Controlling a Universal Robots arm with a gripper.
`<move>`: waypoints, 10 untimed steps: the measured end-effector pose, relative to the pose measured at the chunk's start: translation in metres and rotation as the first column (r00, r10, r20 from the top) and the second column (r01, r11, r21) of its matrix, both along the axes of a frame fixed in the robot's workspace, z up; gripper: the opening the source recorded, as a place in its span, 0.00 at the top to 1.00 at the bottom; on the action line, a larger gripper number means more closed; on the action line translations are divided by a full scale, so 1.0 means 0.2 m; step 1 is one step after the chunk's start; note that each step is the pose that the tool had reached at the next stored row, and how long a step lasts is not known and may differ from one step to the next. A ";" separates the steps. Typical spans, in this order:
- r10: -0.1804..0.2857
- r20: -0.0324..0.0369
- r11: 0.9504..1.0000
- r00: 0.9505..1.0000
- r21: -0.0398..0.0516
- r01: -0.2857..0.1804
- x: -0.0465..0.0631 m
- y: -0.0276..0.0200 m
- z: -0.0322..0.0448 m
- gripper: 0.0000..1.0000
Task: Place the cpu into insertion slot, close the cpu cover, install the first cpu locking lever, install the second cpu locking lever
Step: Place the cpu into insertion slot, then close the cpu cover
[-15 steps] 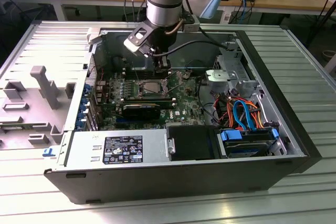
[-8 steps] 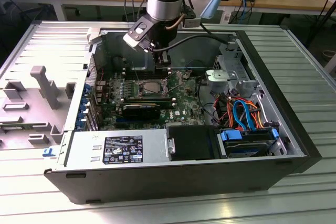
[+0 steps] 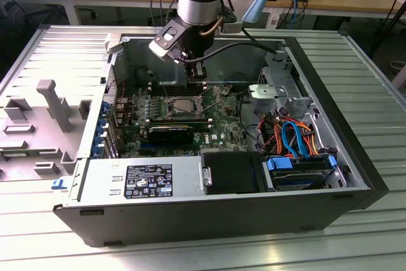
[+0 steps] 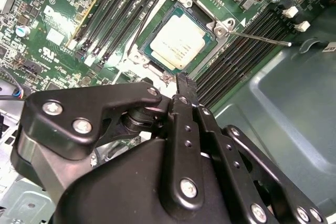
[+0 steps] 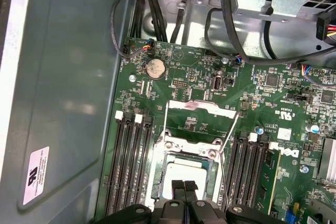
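In both wrist views the gripper (image 4: 183, 81) has its fingers pressed together with nothing between them, and it hangs just above the near edge of the insertion slot (image 5: 161, 179). The cpu (image 4: 176, 41) lies flat inside that slot, so the placing step looks done. Beyond it the cpu cover (image 5: 202, 107) is swung back off the socket, with the green board (image 5: 283, 93) showing through its cut-out. One locking lever (image 4: 262, 39) and the other locking lever (image 4: 149, 22) both stick out, unlatched. I judge that closing the cover is the step in hand: it calls for a push on the cover's raised edge without catching either lever.
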State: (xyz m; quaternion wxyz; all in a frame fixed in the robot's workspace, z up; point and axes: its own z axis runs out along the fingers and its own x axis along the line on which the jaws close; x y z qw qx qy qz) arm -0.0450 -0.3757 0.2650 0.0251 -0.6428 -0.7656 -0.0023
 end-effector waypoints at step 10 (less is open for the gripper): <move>0.000 0.000 1.000 1.000 0.003 0.000 0.00 0.000 0.000 0.89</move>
